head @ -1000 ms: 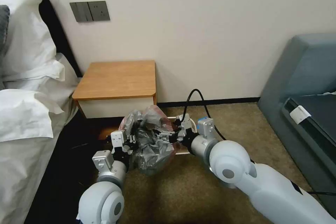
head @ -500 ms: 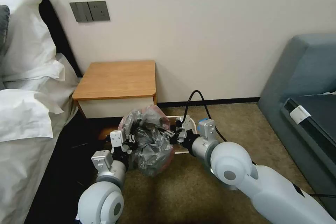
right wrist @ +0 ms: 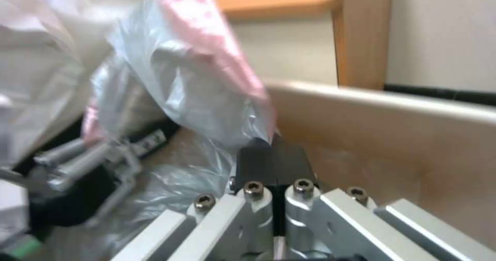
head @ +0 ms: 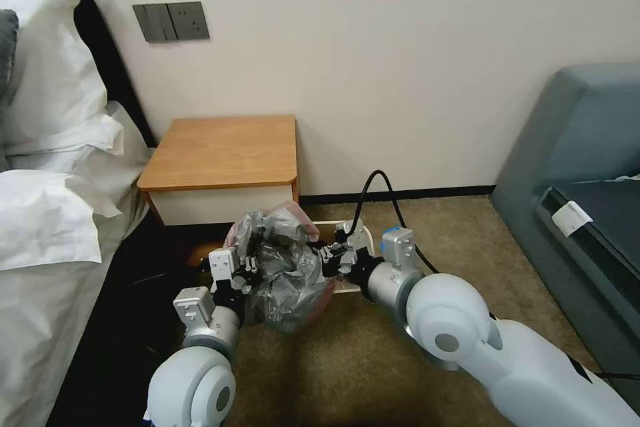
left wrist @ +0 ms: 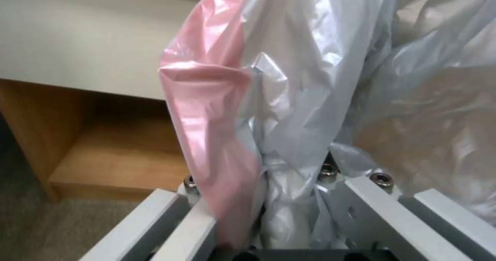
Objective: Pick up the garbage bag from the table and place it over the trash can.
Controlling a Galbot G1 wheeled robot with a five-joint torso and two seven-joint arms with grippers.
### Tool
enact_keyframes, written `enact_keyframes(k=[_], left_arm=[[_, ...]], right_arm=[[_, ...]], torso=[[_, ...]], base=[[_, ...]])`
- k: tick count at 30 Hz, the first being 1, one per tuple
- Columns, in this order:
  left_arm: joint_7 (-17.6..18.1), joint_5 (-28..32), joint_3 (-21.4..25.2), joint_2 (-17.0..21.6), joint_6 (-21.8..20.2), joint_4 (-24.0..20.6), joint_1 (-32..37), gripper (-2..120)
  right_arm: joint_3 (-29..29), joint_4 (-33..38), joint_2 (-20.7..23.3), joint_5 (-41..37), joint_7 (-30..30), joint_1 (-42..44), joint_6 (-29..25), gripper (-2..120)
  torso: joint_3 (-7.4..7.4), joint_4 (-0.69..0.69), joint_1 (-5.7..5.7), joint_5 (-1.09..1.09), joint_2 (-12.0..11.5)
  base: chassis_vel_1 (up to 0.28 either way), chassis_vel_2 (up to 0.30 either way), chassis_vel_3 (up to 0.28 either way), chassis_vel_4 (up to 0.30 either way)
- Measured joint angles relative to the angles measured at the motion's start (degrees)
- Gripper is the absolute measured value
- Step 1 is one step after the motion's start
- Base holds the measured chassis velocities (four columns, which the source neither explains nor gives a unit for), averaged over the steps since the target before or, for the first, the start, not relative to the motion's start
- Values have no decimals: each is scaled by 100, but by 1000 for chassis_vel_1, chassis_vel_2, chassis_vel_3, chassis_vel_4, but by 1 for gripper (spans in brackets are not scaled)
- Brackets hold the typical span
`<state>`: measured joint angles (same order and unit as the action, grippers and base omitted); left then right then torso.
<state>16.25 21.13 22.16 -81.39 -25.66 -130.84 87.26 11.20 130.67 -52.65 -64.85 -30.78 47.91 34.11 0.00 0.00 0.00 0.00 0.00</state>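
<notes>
My left gripper [head: 248, 265] and right gripper [head: 328, 257] each pinch the thin, crinkled grey plastic garbage bag [head: 288, 273] with its pink edge, stretched between them above the cream-white rounded plastic trash can [head: 365, 235]. I'm mid-placement; next I'd judge the mouth needs spreading and lowering around the can's rim.

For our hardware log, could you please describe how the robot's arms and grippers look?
Both arms have glossy white rounded shells and silver cylindrical wrists. The left gripper and right gripper have grey metal fingers with hex screws and black pads. A black cable loops above the right wrist.
</notes>
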Motion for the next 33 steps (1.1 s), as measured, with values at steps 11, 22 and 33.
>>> enact_keyframes(k=[11, 22, 33], left_arm=[[3, -5, 2, -13, 20, 22, -5, 5], [5, -10, 16, -22, 51, 2, 10, 5], [-3, -20, 27, 1, 85, -26, 41, 5]], right_arm=[[-664, 332, 220, -29, 106, 354, -6, 0], [-1043, 207, 296, -29, 159, 452, -29, 0], [-1167, -363, 239, -3, 182, 167, -38, 0]], torso=[[0, -1, 0, 0, 0], [0, 0, 0, 0, 0], [0, 0, 0, 0, 0]], base=[[0, 0, 0, 0], [0, 0, 0, 0], [0, 0, 0, 0]])
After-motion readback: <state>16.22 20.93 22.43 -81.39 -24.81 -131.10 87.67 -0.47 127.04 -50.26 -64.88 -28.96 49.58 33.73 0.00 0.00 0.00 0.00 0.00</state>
